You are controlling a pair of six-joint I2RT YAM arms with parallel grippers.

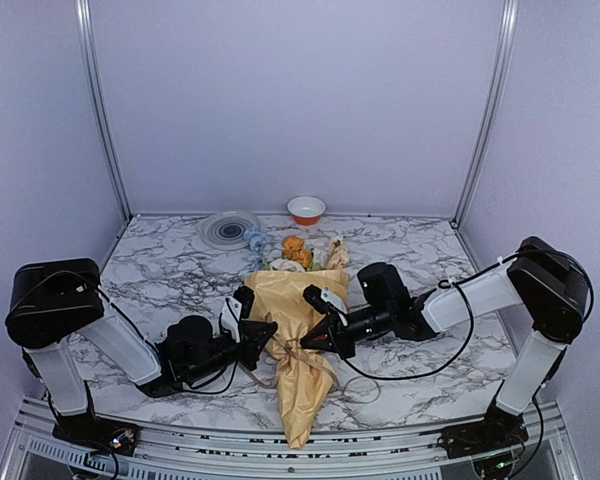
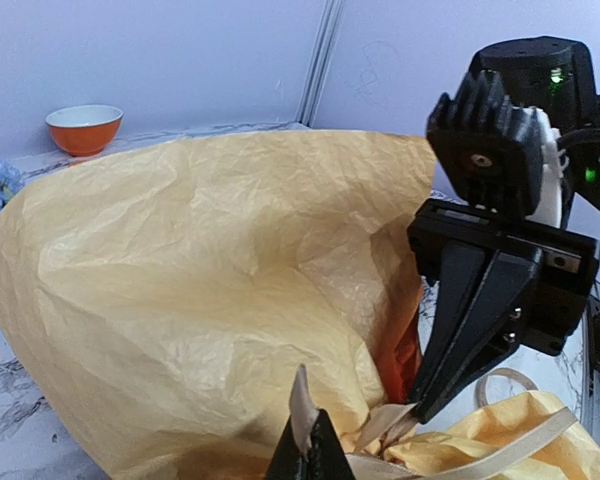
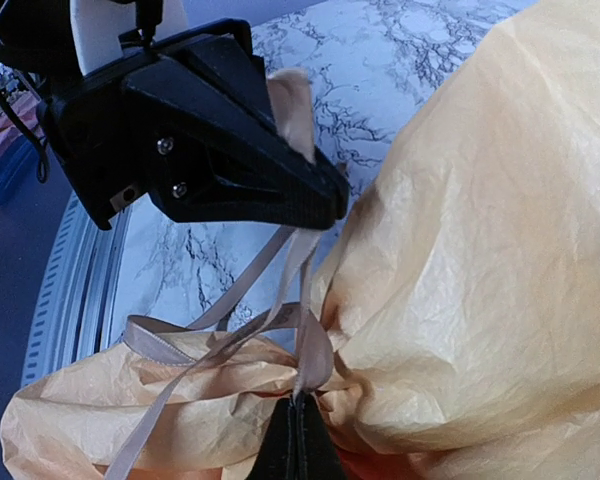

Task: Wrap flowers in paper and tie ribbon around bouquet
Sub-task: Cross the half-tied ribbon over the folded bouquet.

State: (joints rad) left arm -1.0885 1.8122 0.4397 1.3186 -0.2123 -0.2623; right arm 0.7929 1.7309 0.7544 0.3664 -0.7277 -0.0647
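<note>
The bouquet [image 1: 298,330] lies along the table's middle, a tan-yellow paper [image 2: 200,280] cone with its narrow end toward me. The flowers [image 1: 297,250] show orange, cream and pink heads at its far, wide end. The pale ribbon [image 3: 310,345] is wound round the cone's pinched waist, with loose strands trailing. My left gripper [image 1: 270,335] comes in from the left and is shut on a ribbon end that sticks up past its tips [image 2: 303,400]. My right gripper [image 1: 308,343] comes from the right, shut on a ribbon loop at the waist. The two grippers' tips are close together.
An orange bowl [image 1: 306,209] and a grey ringed dish [image 1: 230,229] stand at the back wall. A blue flower head [image 1: 254,238] lies beside the dish. A slack ribbon loop [image 1: 365,388] rests on the marble right of the cone. A metal rail [image 1: 180,440] edges the near side.
</note>
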